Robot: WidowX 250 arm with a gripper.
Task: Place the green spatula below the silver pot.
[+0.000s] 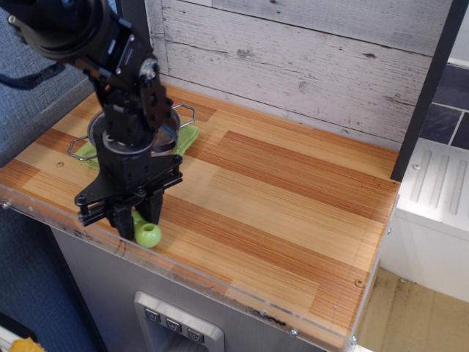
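My black gripper (135, 218) is low over the front left of the wooden counter, its fingers closed around the green spatula (146, 234). Only the lime-green handle end with its hole shows below the fingers; the blade is hidden by the gripper. The silver pot (170, 121) sits behind the gripper at the back left, mostly hidden by the arm; its wire loop handles show on the left (75, 149) and at the back right. The spatula is on the near side of the pot, close to the counter's front edge.
A green cloth (187, 138) lies under the pot. A clear acrylic rim (190, 275) runs along the counter's front edge. A plank wall (308, 59) stands behind. A dark post (425, 88) rises at the right, with a white appliance (440, 198) beyond.
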